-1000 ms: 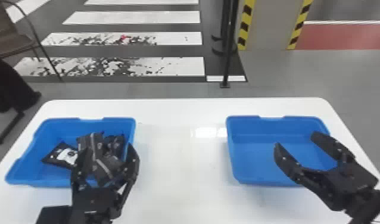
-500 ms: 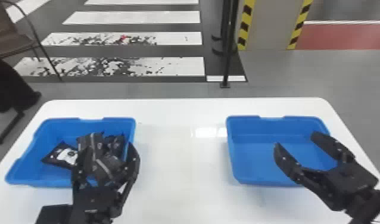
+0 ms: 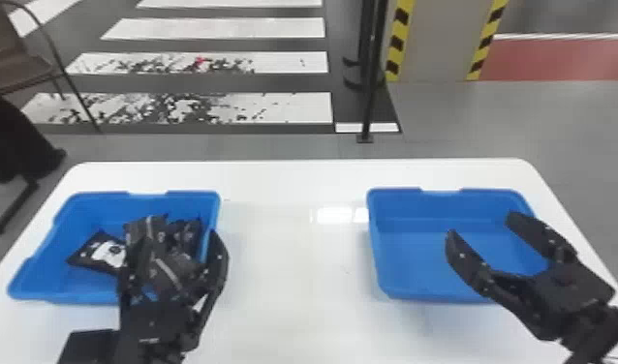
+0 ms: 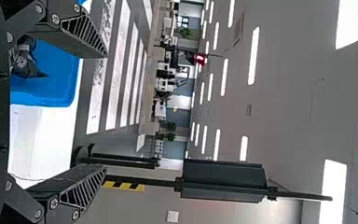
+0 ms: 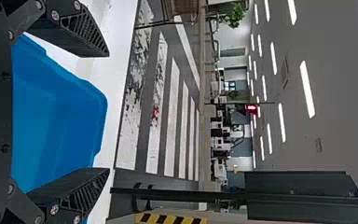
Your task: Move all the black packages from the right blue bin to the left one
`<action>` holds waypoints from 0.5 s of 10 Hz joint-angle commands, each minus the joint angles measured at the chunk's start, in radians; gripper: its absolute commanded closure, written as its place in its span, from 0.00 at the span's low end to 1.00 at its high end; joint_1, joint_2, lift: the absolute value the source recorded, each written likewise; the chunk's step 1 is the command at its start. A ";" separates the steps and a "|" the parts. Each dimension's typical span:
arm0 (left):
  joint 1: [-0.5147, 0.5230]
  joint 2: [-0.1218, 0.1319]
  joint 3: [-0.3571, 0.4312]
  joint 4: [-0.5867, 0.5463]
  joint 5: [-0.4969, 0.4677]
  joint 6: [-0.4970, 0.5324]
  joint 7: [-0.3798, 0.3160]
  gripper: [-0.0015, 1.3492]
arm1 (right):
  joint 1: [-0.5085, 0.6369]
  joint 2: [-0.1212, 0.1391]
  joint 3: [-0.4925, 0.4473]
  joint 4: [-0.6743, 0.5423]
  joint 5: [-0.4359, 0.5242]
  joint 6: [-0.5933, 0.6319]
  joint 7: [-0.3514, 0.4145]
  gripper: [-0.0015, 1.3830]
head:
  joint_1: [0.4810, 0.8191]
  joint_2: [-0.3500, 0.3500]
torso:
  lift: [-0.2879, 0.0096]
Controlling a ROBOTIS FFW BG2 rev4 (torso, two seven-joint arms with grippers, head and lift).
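Here's the left gripper (image 3: 172,244) at five o'clock on the left bin (image 3: 37,278), fingers spread wide! Black packages (image 3: 165,271) heap up in that bin, some seen through the gap between those fingers; whether they touch, I can't tell from here. The white-labelled package (image 3: 97,254) lies toward nine o'clock from the fingers. And over at four o'clock on the right bin (image 3: 405,264), the right gripper (image 3: 482,225) hangs, fingers wide too, its tips above the bin's blue floor.
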 commanded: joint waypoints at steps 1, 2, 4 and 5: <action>0.000 0.000 0.000 0.000 0.000 0.000 0.000 0.16 | -0.002 0.000 0.000 0.001 0.000 -0.004 0.000 0.12 | 0.63 0.53 | 0.45; -0.003 0.000 -0.002 0.000 0.002 0.000 0.000 0.16 | 0.000 0.000 0.000 0.004 0.000 -0.009 0.000 0.12 | 0.63 0.53 | 0.45; -0.003 0.000 -0.002 0.000 0.004 0.000 0.000 0.16 | -0.002 0.000 0.000 0.004 -0.002 -0.016 0.000 0.12 | 0.63 0.53 | 0.45; -0.003 0.000 -0.002 0.000 0.004 0.000 0.000 0.16 | -0.002 0.000 0.000 0.006 -0.002 -0.019 0.000 0.12 | 0.63 0.53 | 0.45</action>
